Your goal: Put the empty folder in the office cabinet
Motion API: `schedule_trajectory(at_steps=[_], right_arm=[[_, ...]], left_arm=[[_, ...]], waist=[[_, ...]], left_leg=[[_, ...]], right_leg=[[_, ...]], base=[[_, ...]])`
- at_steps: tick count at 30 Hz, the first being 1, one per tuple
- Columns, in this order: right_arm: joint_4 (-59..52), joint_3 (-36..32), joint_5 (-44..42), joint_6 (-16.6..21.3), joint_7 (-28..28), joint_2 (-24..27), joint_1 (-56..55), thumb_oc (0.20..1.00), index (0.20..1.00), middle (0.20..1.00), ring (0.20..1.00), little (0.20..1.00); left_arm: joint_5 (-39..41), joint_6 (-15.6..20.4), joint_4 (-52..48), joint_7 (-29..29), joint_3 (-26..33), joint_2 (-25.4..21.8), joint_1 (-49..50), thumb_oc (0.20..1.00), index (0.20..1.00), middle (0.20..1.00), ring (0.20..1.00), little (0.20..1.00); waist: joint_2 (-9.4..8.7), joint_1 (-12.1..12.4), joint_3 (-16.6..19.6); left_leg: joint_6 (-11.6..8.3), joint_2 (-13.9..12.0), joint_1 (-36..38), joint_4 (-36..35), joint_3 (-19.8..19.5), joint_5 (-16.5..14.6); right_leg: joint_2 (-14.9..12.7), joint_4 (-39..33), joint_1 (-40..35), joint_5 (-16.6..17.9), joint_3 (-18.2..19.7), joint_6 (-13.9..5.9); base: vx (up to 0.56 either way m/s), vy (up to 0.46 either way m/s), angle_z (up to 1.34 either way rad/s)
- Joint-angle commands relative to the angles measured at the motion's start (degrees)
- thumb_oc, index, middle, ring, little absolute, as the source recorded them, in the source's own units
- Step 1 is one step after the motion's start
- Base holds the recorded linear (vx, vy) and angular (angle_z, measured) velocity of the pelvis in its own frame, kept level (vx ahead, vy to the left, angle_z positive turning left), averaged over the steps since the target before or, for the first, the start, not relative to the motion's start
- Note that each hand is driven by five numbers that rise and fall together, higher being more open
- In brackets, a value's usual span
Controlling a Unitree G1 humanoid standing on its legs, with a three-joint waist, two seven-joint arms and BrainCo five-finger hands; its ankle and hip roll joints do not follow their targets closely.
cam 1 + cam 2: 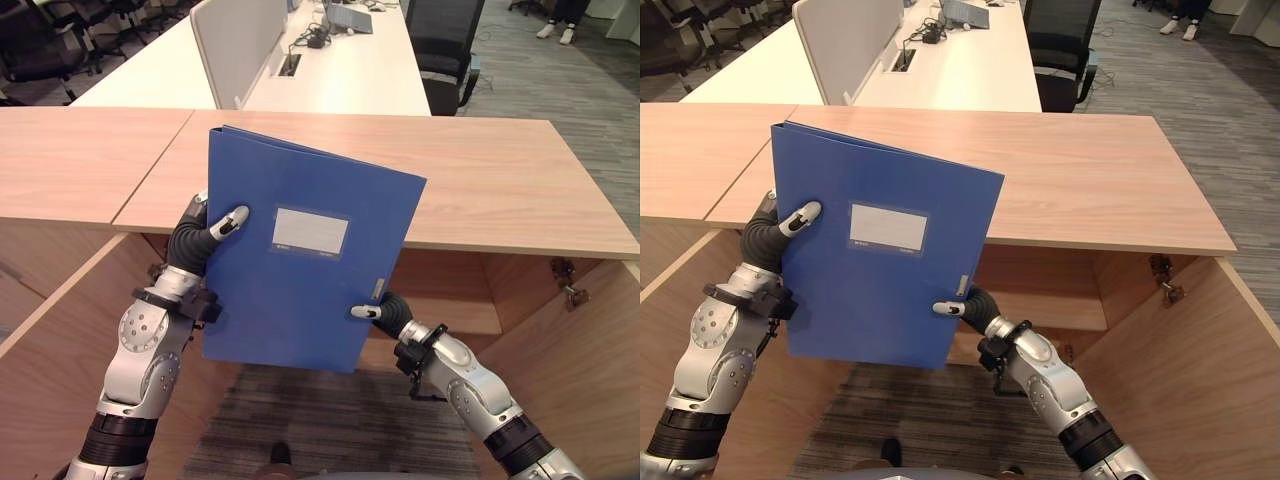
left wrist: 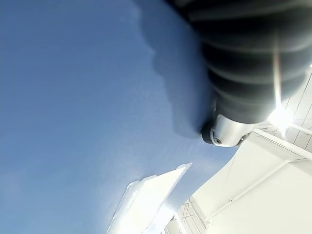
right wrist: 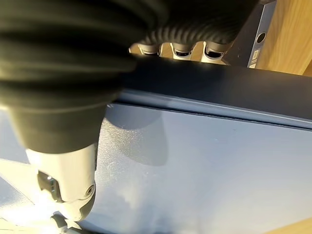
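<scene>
A blue box folder (image 1: 300,250) with a white label is held upright in the air in front of the wooden cabinet (image 1: 480,180), slightly tilted. My left hand (image 1: 195,235) grips its left edge, thumb across the front face. My right hand (image 1: 390,312) is open around its lower right edge, thumb on the front and fingers (image 3: 187,50) behind the spine. In the left wrist view the folder's blue face (image 2: 87,107) lies close under the thumb. The cabinet stands open below its top, a shelf (image 1: 450,315) showing inside.
Two open cabinet doors flank me, one at the left (image 1: 50,330) and one at the right (image 1: 590,360) with a metal hinge (image 1: 568,280). Behind the cabinet stand white desks (image 1: 330,70) with a divider, a laptop and black chairs (image 1: 445,50). A person's feet (image 1: 556,32) show far back.
</scene>
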State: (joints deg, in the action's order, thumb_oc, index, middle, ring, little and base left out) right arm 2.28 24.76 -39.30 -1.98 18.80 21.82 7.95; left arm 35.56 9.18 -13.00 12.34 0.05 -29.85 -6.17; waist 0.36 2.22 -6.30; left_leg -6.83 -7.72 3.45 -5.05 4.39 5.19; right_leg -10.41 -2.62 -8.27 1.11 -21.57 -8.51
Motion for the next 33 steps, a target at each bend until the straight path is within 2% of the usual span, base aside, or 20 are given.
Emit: schedule_trajectory(at_steps=[1,2,33], right_arm=[[-3.86,0.32,-1.96,2.54,1.23,-3.65,1.94,0.736,0.736,0.736,0.736,0.736],[-3.93,0.28,-2.35,2.62,1.17,-3.79,1.94,0.2,0.2,0.2,0.2,0.2],[-6.42,1.32,-5.56,2.9,1.33,-4.81,3.26,0.2,0.2,0.2,0.2,0.2]], left_arm=[[0.37,3.7,-0.98,-0.28,3.14,-2.38,-3.84,0.2,0.2,0.2,0.2,0.2],[0.45,3.72,-0.93,-0.27,3.17,-2.42,-3.82,0.2,0.2,0.2,0.2,0.2],[1.71,3.95,-1.41,-0.82,2.31,2.03,-1.9,0.2,0.2,0.2,0.2,0.2]], waist=[[-1.54,-0.53,1.88],[-1.57,-0.54,1.88],[-1.69,-0.47,1.68]], left_leg=[[1.36,1.23,0.52,0.37,-1.14,-4.23],[1.37,1.23,0.54,0.36,-1.12,-4.27],[1.53,1.58,0.44,0.39,-1.16,-4.44]], right_leg=[[-0.49,4.02,3.97,-2.65,5.35,-1.14],[-0.49,4.05,3.99,-2.64,5.34,-1.15],[-0.6,3.96,4.26,-2.47,5.39,-1.09]], base=[[0.0,0.0,0.0],[0.0,0.0,0.0],[0.0,0.0,0.0]])
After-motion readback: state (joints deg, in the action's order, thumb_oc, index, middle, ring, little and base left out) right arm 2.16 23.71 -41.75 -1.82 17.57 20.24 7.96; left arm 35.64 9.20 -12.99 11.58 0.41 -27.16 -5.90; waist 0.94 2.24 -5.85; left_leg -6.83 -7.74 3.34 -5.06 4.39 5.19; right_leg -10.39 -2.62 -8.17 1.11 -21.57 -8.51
